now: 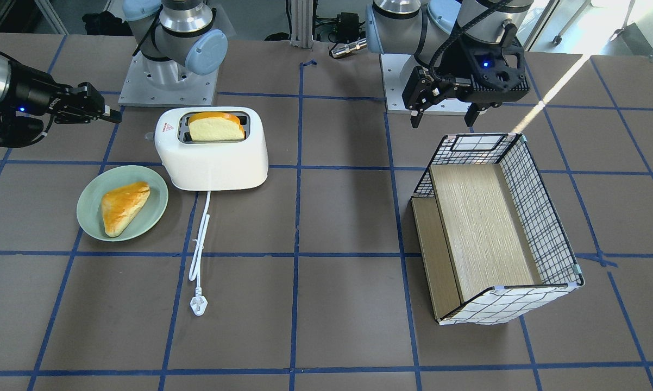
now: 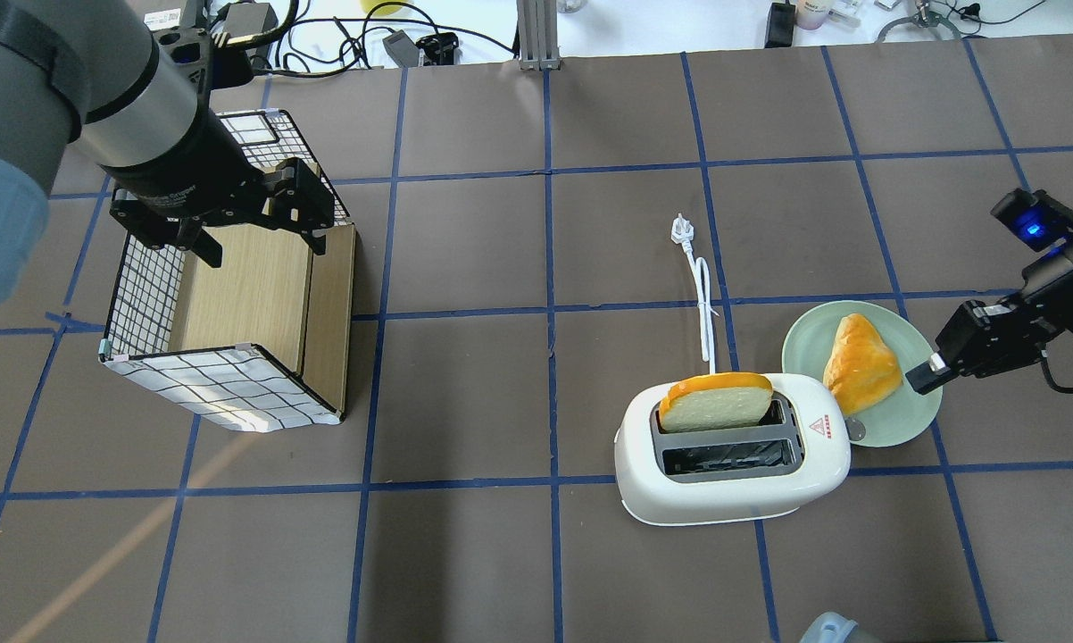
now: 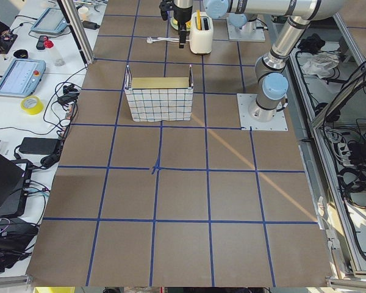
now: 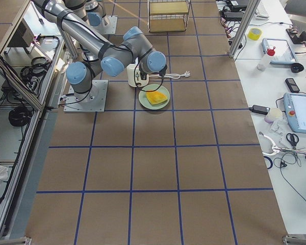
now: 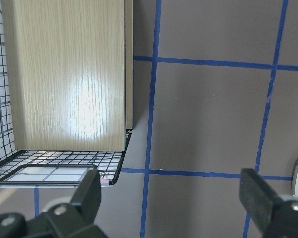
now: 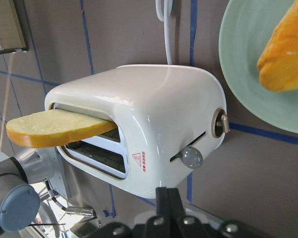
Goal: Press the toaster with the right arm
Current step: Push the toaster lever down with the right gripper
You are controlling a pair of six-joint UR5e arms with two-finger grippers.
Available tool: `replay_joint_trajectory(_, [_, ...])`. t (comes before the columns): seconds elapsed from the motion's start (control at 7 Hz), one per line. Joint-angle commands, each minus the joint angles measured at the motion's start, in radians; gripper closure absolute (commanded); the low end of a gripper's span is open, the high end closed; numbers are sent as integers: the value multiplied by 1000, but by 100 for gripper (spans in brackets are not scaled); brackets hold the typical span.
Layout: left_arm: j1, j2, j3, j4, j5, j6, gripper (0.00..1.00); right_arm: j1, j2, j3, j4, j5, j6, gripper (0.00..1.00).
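White, one toaster (image 2: 733, 455) sits on the table's (image 2: 501, 357) right half, long axis across it, lever end facing one green plate (image 2: 913, 427); one bread slice (image 2: 715, 404) fills one of two slots. Right tool (image 2: 920, 375) pinched narrow nearby; left tool (image 2: 264, 252) spread wide.

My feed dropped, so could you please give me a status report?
Right pincer shut, near toaster, lever end, not touching. Left pincer open by basket. Pastry plate lies under the approach.

Right wrist view's edge cuts off plate (image 6: 246, 74) and pastry (image 6: 285, 54); left wrist view crops basket (image 5: 64, 74); toaster (image 3: 201, 33) tiny, details unreadable, in exterior left view.
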Motion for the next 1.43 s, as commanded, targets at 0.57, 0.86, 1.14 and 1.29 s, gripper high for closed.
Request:
replay_joint_trajectory(0.57, [0,0,0,0,0,0,0,-4,65,134,-82,14,-42,100])
replay_joint_trajectory(0.86, [0,0,1,0,0,0,0,-4,91,155,-127,7,-40,100])
replay_joint_trajectory(1.14, [0,0,0,0,0,0,0,-4,96,166,-142,7,-39,100])
replay_joint_trajectory(1.29, [0,0,0,0,0,0,0,-4,97,169,-144,10,-39,100])
